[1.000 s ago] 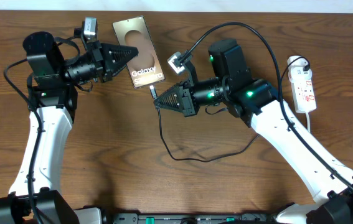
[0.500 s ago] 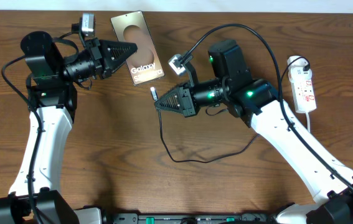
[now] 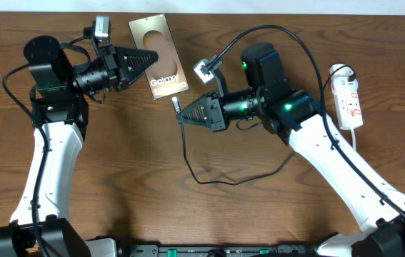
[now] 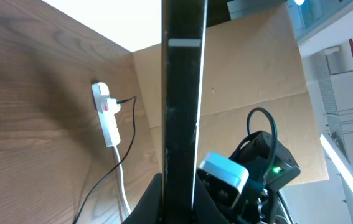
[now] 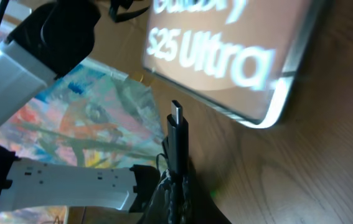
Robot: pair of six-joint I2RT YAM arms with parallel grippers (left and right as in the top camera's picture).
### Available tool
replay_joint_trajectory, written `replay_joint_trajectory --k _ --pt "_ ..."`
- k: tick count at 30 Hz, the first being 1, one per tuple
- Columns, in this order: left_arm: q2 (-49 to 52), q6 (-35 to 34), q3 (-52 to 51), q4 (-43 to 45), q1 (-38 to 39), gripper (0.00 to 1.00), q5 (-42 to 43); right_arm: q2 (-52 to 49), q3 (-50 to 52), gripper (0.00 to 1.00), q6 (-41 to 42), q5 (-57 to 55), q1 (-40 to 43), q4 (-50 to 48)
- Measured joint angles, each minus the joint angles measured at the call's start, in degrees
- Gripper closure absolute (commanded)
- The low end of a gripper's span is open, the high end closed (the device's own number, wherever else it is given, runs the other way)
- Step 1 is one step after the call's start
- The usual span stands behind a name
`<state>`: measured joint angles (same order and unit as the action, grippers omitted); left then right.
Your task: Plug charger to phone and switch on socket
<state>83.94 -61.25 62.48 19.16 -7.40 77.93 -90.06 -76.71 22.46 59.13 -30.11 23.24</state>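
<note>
Phone and charger both held.
Overhead: my left pincer [image 3: 143,61] clamps the phone [image 3: 163,50], my right pincer [image 3: 183,116] grips the charger [image 3: 176,106]; socket [image 3: 349,100] on the table [image 3: 116,178], far right. Left wrist: phone edge-on. Right wrist: plug near phone's corner.

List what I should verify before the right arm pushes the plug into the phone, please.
1. Left gripper holds phone: ok.
2. Right gripper holds plug: ok.
3. Plug tip faces the phone's port: cannot tell, port not visible.
4. Plug not touching the phone: ok, right wrist view shows a gap.
5. Cable slack: ok, loose loop on the table.
6. Socket switched on: cannot tell.
</note>
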Motion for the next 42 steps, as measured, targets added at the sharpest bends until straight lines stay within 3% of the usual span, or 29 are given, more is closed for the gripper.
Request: replay_joint_trajectory --k 42 --pt "0.0 -0.5 0.0 0.0 0.0 0.93 -0.3 -0.6 0.0 0.99 2.2 0.1 -0.4 -2.6"
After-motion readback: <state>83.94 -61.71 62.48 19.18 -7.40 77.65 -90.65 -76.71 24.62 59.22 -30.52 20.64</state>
